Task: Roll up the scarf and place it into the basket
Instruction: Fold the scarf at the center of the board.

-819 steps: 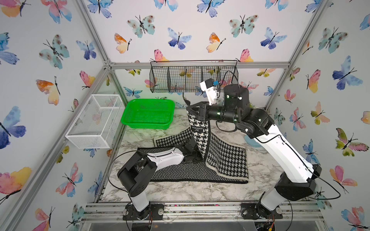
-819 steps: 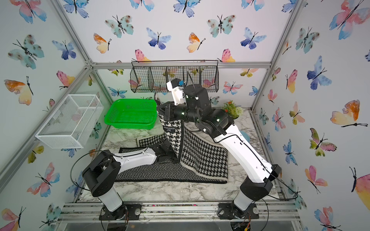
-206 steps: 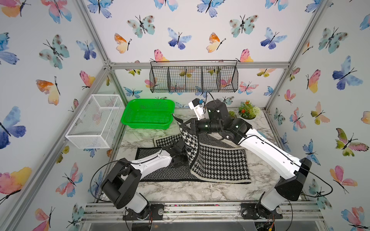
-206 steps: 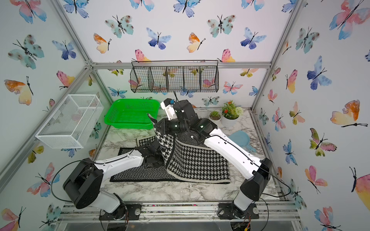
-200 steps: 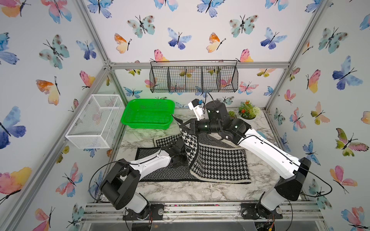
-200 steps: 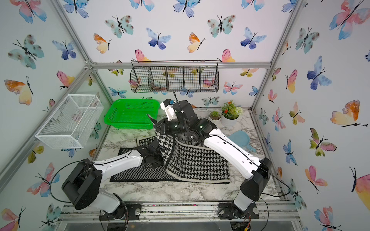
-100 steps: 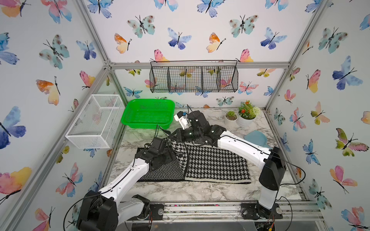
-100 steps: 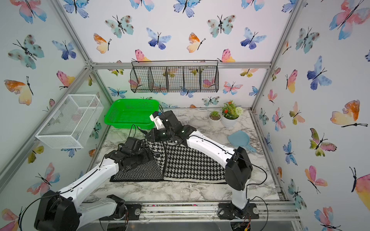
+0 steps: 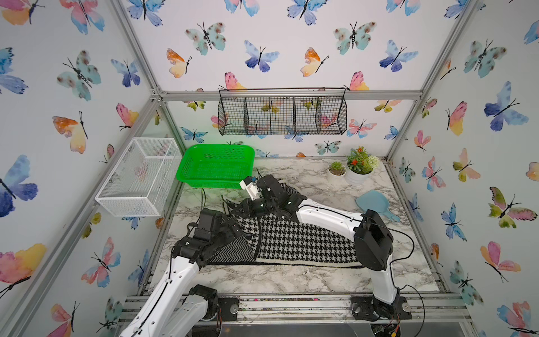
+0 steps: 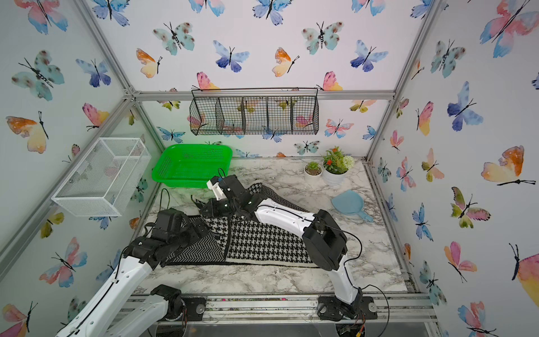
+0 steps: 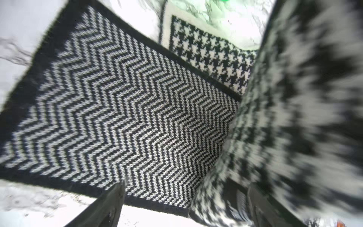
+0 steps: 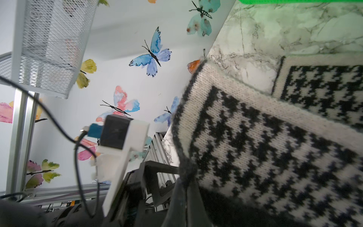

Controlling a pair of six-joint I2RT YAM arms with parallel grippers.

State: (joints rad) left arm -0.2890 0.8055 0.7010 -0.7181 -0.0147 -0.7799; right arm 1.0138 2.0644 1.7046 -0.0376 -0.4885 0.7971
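Quick count: one scarf (image 9: 291, 239), one green basket (image 9: 210, 184), one white mesh box (image 9: 140, 181), one black wire rack (image 9: 280, 116), two little potted plants (image 9: 337, 172), one blue scoop (image 9: 374, 202), two robot arms (image 9: 326, 217).

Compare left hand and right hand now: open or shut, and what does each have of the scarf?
The left hand is open, its fingers spread wide, while the right hand is shut. The left hand grips nothing and has the zigzag side of the scarf lying below it, whereas the right hand pinches the edge of the houndstooth flap near its corner. Shared: both are down at the same scarf on the marble table.
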